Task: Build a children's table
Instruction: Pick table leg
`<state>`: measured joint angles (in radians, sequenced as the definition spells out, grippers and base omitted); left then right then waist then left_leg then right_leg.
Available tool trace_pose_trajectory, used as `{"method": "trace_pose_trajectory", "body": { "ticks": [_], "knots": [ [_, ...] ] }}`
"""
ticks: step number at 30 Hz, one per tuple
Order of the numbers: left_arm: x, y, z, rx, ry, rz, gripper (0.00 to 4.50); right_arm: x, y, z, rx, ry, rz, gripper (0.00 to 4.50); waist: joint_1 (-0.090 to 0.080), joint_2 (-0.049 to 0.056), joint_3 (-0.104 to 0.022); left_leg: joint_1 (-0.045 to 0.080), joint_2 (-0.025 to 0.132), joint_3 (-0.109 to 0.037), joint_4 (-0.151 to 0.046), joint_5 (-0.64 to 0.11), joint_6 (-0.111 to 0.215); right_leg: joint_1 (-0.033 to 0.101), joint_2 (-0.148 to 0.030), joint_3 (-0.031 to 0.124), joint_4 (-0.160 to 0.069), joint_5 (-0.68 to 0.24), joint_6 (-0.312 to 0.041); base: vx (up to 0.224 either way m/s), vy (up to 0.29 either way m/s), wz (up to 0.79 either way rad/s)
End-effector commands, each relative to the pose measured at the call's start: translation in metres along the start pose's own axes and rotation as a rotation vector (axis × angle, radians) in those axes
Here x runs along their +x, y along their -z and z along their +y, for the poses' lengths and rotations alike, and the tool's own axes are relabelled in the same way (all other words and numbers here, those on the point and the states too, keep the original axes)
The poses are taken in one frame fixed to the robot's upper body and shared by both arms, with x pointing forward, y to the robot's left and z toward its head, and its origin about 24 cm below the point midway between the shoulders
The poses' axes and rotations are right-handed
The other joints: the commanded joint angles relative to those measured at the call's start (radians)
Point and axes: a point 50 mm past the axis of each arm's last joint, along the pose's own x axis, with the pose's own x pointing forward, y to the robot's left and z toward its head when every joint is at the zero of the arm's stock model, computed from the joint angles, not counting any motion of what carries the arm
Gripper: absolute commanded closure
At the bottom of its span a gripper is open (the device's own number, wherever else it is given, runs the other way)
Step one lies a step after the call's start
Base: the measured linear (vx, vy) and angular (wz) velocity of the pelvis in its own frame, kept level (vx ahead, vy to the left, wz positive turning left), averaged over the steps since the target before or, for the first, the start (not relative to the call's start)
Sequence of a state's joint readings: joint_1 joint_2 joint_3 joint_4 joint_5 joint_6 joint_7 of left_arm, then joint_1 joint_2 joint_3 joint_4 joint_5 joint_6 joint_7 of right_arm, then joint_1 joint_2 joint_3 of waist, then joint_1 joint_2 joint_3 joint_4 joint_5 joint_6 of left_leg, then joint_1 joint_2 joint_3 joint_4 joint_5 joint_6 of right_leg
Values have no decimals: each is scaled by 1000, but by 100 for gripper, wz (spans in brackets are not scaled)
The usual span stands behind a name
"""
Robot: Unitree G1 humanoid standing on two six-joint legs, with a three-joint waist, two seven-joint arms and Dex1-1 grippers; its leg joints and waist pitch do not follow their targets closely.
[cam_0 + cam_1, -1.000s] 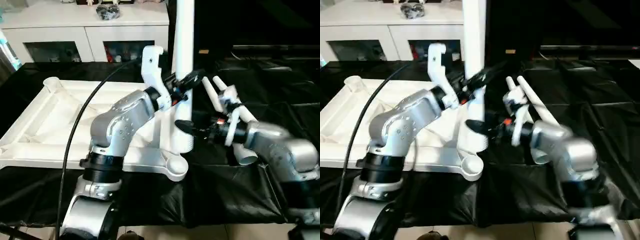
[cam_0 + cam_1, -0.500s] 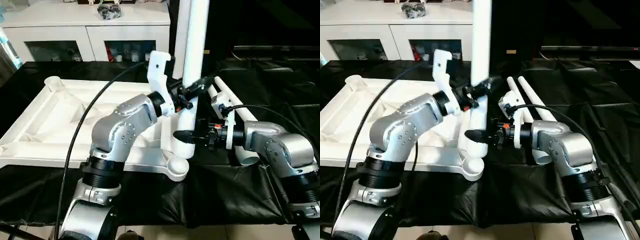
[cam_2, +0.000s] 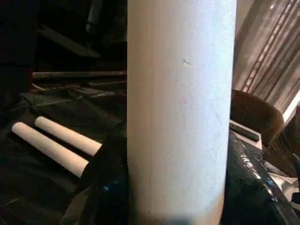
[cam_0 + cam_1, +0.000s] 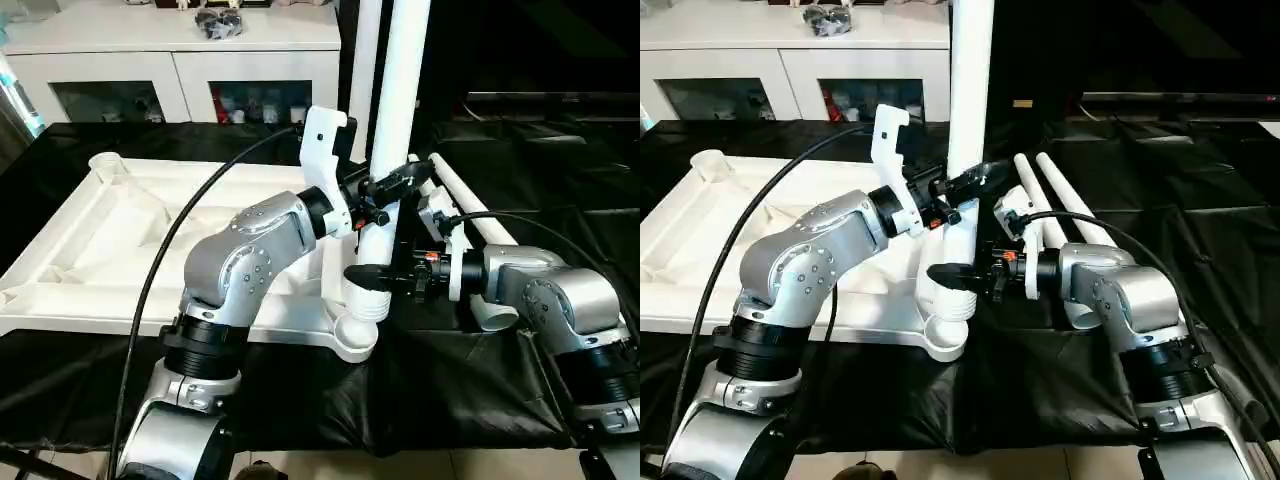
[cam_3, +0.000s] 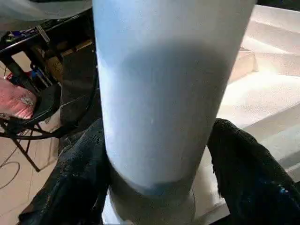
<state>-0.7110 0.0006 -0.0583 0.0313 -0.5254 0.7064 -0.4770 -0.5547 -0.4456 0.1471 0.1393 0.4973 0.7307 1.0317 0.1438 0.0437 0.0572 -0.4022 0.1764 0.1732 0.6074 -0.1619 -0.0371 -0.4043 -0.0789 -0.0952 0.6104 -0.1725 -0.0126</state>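
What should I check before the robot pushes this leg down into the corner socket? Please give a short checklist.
1. Left gripper shut on leg: ok.
2. Right gripper shut on leg, lower down: ok.
3. Leg foot over socket: ok, just above it.
4. Leg upright: not ok, leans slightly.
5. Leg seated in socket: cannot tell.
6. Spare legs lie apart on black cloth: ok.
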Motion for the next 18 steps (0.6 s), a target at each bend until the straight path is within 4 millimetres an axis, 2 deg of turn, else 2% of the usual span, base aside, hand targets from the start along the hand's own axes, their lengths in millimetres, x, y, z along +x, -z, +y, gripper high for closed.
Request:
{"method": "trace_pose_trajectory", "body": {
  "ticks": [1,7,8,11,12,18],
  "knots": [
    [1,-2,-7,4,41,-3,265,2,-7,0,-33,-3,-3,134,1,-29,-81,18,50,-17,-56,-129,59,56,-75,51,-79,-267,-144,0,0,0],
    [1,-2,-7,0,46,-8,265,2,-7,1,-32,-20,-7,134,1,-29,-81,18,50,-17,-56,-128,60,57,-75,51,-78,-258,-146,0,0,0],
    [1,-2,-7,-1,45,-9,265,2,-6,2,-31,-22,-7,161,1,-29,-82,18,50,-17,-56,-126,61,57,-75,50,-78,-255,-148,0,0,0],
    [1,-3,-7,-3,45,-13,265,2,-6,1,-27,-23,-5,171,2,-28,-82,18,50,-17,-55,-127,62,57,-75,50,-77,-254,-149,0,0,0],
    [1,-3,-7,-6,45,-16,265,2,-6,1,-27,-23,-5,194,1,-29,-82,18,51,-17,-56,-127,62,57,-75,50,-77,-253,-150,0,0,0],
    [1,-4,-6,-5,45,-17,265,2,-3,1,-22,-20,2,239,1,-30,-82,18,50,-17,-55,-121,64,57,-76,50,-76,-249,-152,0,0,0]
  ]
}}
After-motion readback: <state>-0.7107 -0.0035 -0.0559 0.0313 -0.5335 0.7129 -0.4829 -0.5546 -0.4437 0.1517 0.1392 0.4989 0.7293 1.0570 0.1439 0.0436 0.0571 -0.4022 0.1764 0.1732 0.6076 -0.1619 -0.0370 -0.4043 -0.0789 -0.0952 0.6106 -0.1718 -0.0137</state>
